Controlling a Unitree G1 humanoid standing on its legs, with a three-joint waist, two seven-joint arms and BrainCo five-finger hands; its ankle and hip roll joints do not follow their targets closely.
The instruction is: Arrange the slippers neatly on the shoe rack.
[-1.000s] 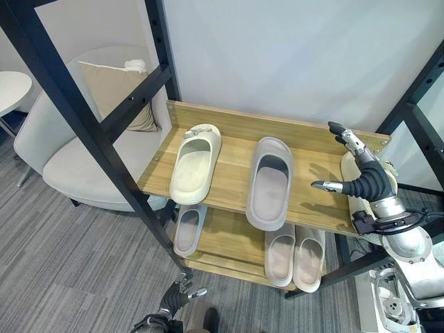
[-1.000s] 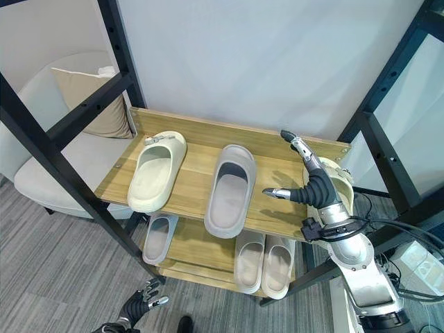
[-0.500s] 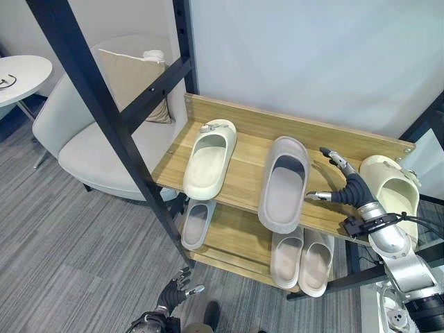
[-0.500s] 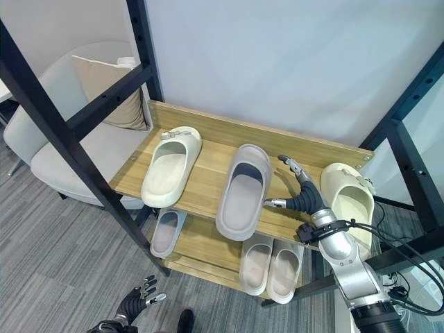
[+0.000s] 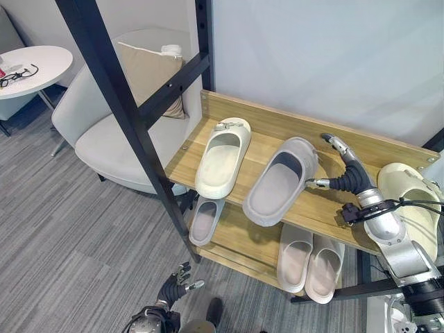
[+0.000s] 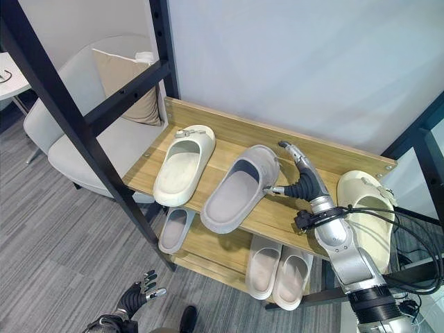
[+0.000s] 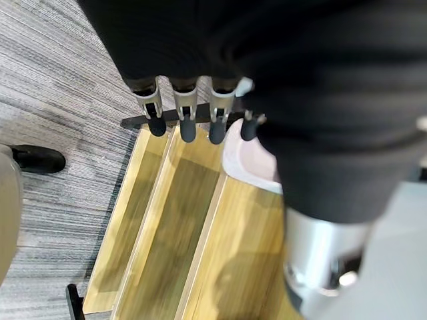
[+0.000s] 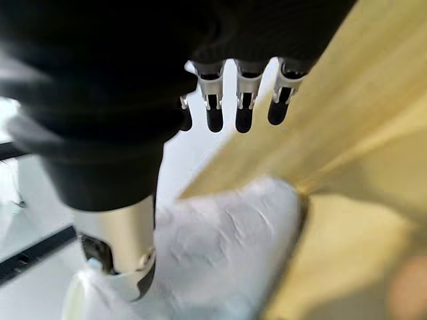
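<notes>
On the rack's top shelf [image 5: 236,179], the grey slipper [image 5: 277,182] lies slanted, its heel jutting over the front edge, beside the cream slipper [image 5: 223,156]. The right hand [image 5: 343,173], fingers spread open, touches its toe. Left hand [image 5: 177,284] hangs relaxed near the rack.

Three slippers [image 5: 277,189] atop shoe rack [image 5: 318,209]

Six slippers [image 5: 221,157] on one shoe rack [image 5: 326,211], plus one armchair [image 5: 111,139], one pillow [image 5: 149,76], one round table [image 5: 31,66].
</notes>
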